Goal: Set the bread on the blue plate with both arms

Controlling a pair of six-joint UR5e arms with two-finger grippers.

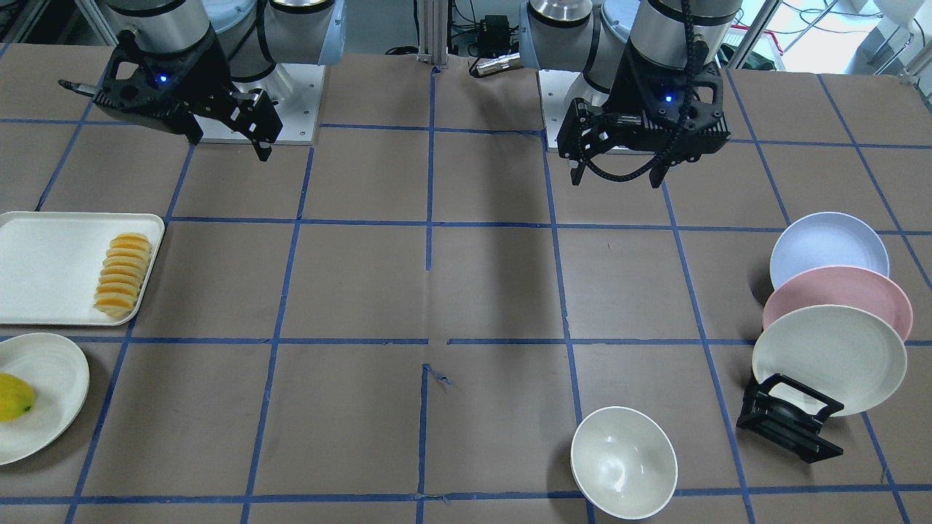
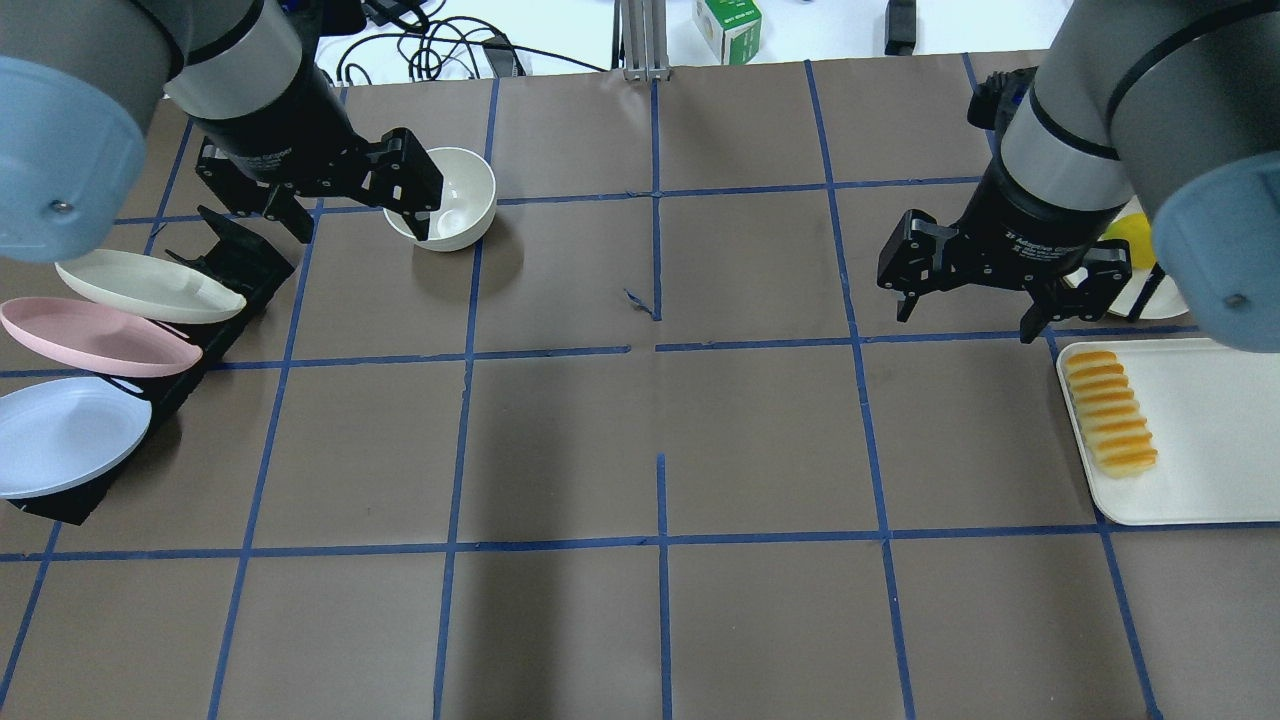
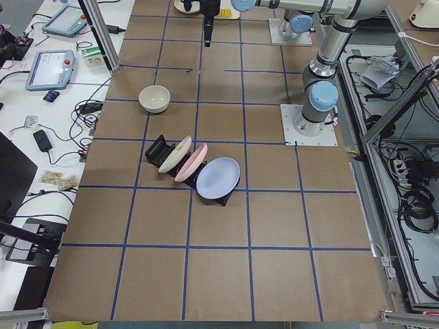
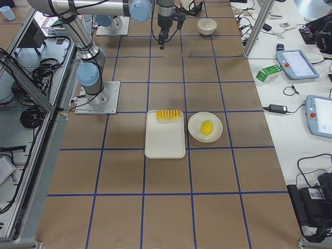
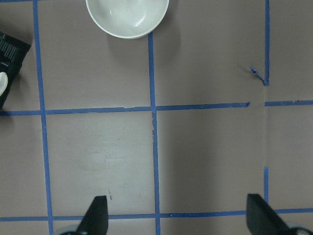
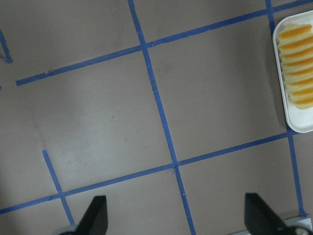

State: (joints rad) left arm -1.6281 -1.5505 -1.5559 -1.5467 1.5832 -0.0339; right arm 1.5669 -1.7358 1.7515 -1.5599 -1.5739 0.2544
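I logged the bread lying along the tray's inner edge and the blue plate leaning in the rack, well apart. Farther out, the left gripper and right gripper hung above the table, jaws spread, empty.

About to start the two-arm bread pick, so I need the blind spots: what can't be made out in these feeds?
Blue plate: front-facing view, lower rim hidden by the pink plate; overhead, cut off by the left edge.
Black rack: slots hidden by the plates, so how the blue plate sits is unclear.
Bread: right wrist view, cut off by the right edge.
Yellow fruit: overhead, mostly behind the right arm.
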